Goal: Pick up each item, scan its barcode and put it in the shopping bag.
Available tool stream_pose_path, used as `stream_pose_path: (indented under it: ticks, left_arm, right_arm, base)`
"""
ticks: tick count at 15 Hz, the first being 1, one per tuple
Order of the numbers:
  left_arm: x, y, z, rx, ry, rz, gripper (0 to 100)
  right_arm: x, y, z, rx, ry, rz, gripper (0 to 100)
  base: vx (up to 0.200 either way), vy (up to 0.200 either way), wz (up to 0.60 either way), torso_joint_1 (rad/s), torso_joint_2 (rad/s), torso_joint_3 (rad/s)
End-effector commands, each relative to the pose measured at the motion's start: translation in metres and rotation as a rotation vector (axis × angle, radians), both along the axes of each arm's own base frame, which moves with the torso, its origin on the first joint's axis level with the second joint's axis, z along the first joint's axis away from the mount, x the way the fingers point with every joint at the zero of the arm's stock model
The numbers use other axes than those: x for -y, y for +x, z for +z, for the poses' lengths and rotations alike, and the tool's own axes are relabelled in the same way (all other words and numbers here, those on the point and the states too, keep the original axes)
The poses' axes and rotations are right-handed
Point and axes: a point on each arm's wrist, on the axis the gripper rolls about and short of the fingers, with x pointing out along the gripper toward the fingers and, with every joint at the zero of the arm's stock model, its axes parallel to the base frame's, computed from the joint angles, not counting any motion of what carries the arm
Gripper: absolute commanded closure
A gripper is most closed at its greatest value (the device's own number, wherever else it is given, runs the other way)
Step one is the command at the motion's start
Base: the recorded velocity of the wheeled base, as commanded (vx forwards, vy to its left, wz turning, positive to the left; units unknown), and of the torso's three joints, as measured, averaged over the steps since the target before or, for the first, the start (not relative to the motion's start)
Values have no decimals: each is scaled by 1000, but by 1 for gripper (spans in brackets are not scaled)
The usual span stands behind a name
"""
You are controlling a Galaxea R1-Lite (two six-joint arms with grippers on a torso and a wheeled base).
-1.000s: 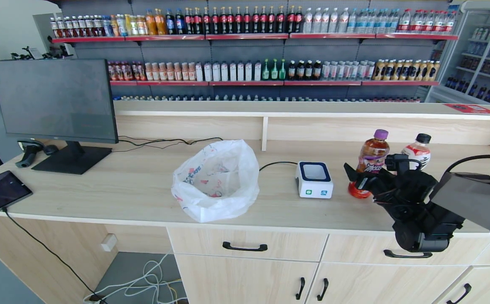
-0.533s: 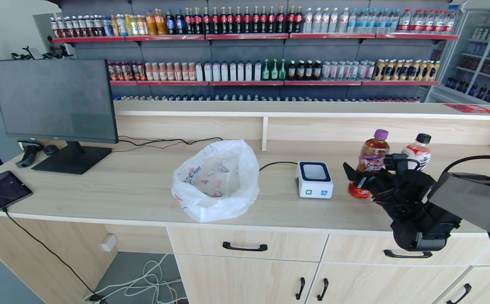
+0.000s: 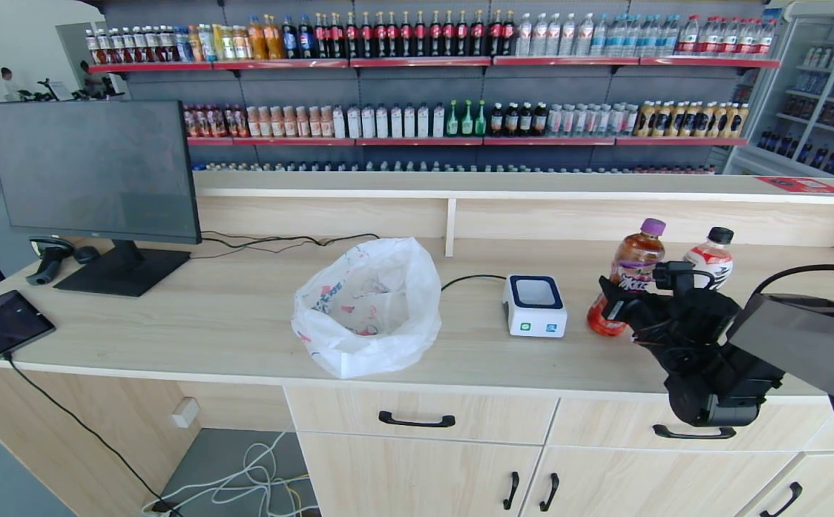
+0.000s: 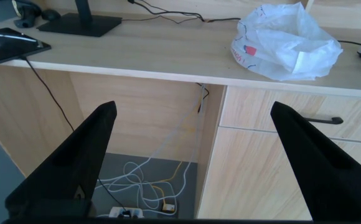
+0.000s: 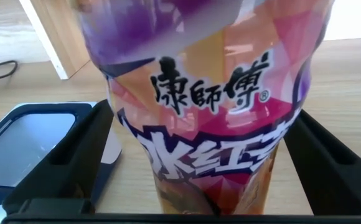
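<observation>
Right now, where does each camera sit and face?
Head: high, facing down at the pale wooden counter; right hand shows.
Left wrist: before the counter, facing the white plastic shopping bag; open left hand shows.
Right wrist: facing the purple-capped orange drink bottle, held in its hand.
Head and right wrist share the bottle.

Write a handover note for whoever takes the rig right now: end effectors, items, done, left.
Right end effector: shut on the purple-capped orange plastic drink bottle, tilted, beside the white box scanner.
Left end effector: open, low before the cabinet fronts.
Black-capped red-and-white bottle stands on the wooden counter.
White plastic shopping bag open, no item seen inside.
Done: first grasp. Left: scan and bag both bottles.
</observation>
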Motion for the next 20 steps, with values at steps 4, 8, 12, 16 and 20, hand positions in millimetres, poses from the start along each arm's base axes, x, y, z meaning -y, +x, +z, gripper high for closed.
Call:
stream_pose_path:
  ticks: [4, 8, 12, 16, 20]
  left_arm:
    - [0, 0, 0, 0, 1, 1, 0]
    - [0, 0, 0, 0, 1, 1, 0]
    - [0, 0, 0, 0, 0, 1, 0]
    - [0, 0, 0, 0, 0, 1, 0]
    - [0, 0, 0, 0, 0, -1, 0]
  right_arm:
    - [0, 0, 2, 5, 1, 1, 100]
    - [0, -1, 8, 16, 1, 1, 100]
    - [0, -4, 29, 61, -2, 1, 100]
    - [-1, -22, 52, 76, -2, 1, 100]
    - [-4, -50, 76, 73, -5, 7, 100]
  base:
    - [0, 0, 0, 0, 0, 0]
    - [0, 0, 0, 0, 0, 0]
    - [0, 0, 0, 0, 0, 0]
    - [0, 0, 0, 0, 0, 0]
    - [0, 0, 0, 0, 0, 0]
